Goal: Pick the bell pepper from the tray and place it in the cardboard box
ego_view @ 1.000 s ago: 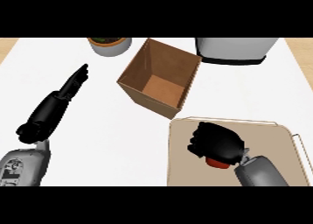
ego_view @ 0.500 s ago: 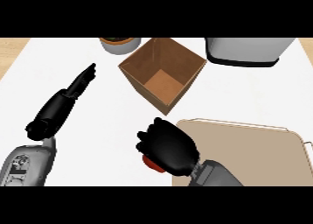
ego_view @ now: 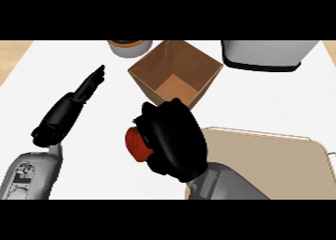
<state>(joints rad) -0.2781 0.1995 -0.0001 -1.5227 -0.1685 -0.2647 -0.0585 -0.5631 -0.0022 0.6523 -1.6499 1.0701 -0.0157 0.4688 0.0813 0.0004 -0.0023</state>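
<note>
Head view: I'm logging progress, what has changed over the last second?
The right hand, fingers curled round the red bell pepper, carried it left off the beige tray and up toward the open brown cardboard box; it is now just short of the box's near corner. The left hand stayed open at the left; the box turned clockwise and the tray kept its place.

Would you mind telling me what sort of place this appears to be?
Probably a kitchen counter: a white worktop, a tray, a red bell pepper, and a pale appliance at the back.
</note>
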